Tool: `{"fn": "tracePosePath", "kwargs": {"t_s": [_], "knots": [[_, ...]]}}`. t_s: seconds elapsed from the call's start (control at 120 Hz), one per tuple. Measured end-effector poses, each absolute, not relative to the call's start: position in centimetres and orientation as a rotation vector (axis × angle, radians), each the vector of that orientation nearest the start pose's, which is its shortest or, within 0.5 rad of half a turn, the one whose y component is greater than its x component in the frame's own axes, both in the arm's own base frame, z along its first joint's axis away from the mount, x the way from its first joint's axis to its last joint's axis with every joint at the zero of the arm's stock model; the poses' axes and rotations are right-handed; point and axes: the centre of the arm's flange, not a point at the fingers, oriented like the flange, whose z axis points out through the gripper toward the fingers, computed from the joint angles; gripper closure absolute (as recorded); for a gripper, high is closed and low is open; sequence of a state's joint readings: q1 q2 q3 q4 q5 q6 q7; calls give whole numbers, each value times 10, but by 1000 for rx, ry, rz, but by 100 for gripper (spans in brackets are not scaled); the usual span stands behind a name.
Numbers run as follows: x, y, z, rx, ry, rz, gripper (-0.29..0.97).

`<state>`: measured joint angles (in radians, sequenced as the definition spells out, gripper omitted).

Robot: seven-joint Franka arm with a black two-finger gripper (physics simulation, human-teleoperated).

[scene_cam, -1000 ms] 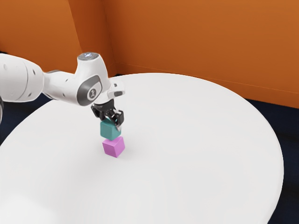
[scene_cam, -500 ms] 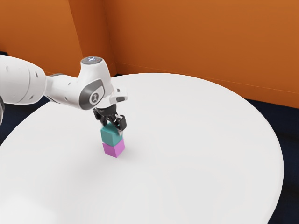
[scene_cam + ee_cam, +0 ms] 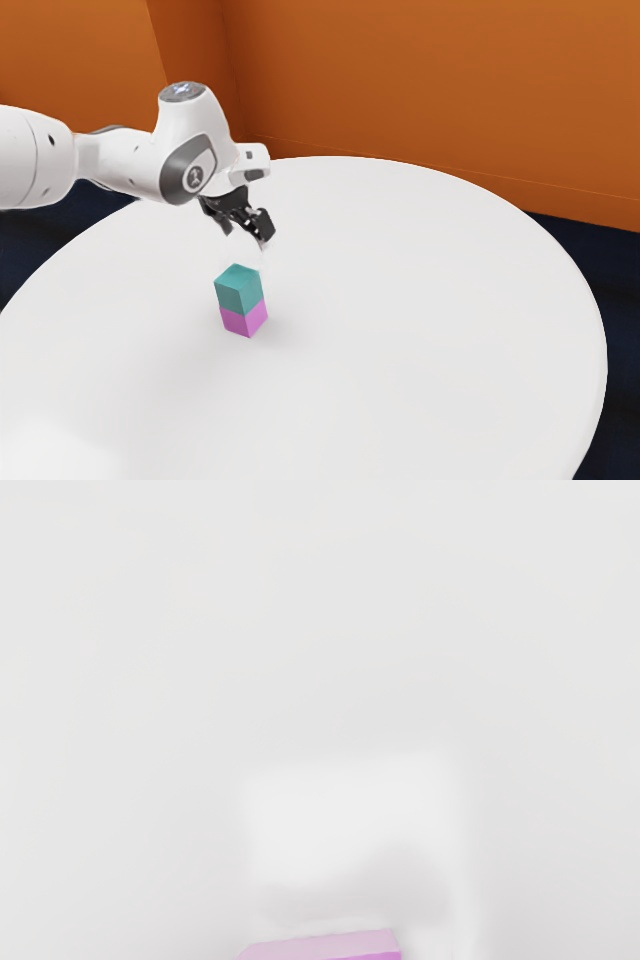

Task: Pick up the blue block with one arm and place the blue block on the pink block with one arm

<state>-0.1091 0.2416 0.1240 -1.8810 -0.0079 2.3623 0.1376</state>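
Since the frame of half a second ago, the black two-finger tool [image 3: 252,230] has risen from the stack and now hangs above it, a little toward the exterior view's upper right, apart from both blocks. Its fingers stand spread and carry nothing. The small blue-green cube block [image 3: 239,288] rests upright on top of the small pink cube block [image 3: 245,320], touching it, with their sides nearly in line. The two blocks have kept their place on the round white surface [image 3: 420,300], in its part toward the exterior view's left. The white robot arm [image 3: 120,165] comes in from the exterior view's left, and an orange wall [image 3: 450,80] stands behind the surface. In the wrist view, a strip of the pink cube block's side shows at the bottom edge, with the white surface [image 3: 320,630] around it.
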Motion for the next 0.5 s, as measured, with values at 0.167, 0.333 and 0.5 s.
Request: {"fn": "tracePosePath", "kwargs": {"t_s": [0.167,0.333,0.5], "knots": [[643,-27,541,-3000,291,-570,0],[619,-65,615,-2922,347,-405,0],[596,-53,659,-2924,245,-302,0]]}}
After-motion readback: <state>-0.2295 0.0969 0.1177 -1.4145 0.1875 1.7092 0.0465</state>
